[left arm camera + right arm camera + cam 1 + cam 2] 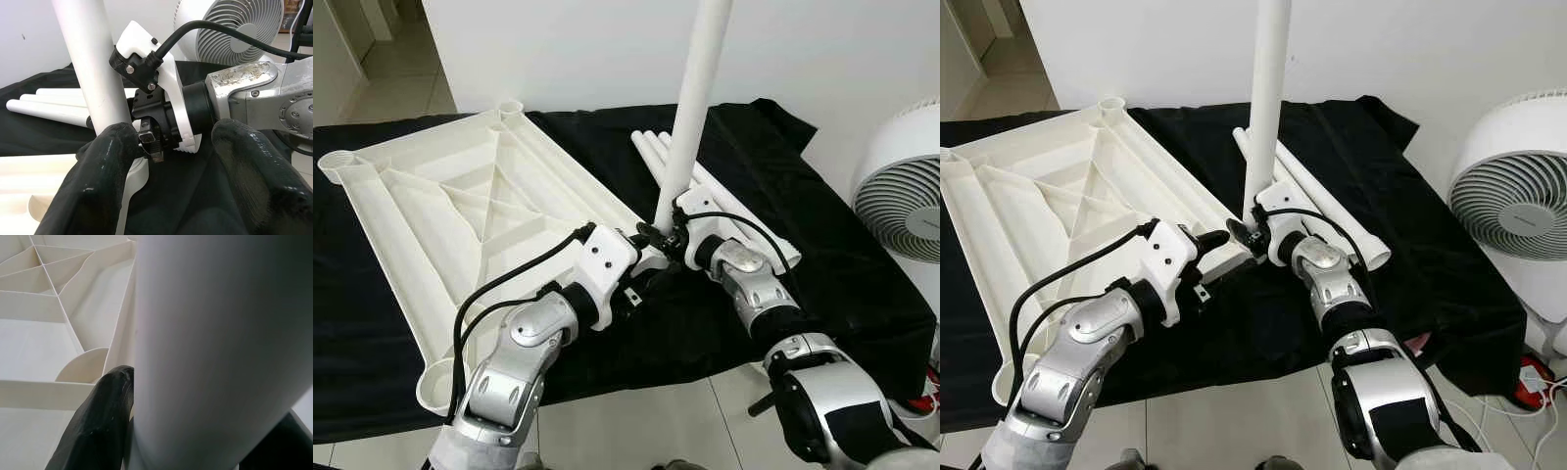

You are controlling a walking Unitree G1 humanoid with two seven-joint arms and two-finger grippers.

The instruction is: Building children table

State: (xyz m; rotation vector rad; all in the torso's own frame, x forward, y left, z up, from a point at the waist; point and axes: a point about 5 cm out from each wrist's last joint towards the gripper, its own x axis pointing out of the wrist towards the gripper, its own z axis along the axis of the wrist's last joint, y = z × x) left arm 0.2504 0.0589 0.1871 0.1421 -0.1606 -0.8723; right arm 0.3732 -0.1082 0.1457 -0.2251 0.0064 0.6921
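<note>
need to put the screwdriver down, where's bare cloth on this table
Bare black cloth lies between the spare legs and the fan, and along the front edge below the tabletop. It is crowded where both grippers meet the upright leg.

Smooth white plastic tabletop [460, 206] and leg [690, 108] (slightly glossy); matt black cloth [822, 264].

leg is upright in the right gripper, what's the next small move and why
Probably press the table leg straight down into the corner socket of the upturned tabletop. The right gripper clamps the leg low, standing upright with its foot at that corner, while the left gripper, jaws open, sits just beside it. Whether the foot is fully seated cannot be told. Three legs lie unfitted on the black cloth.
</note>
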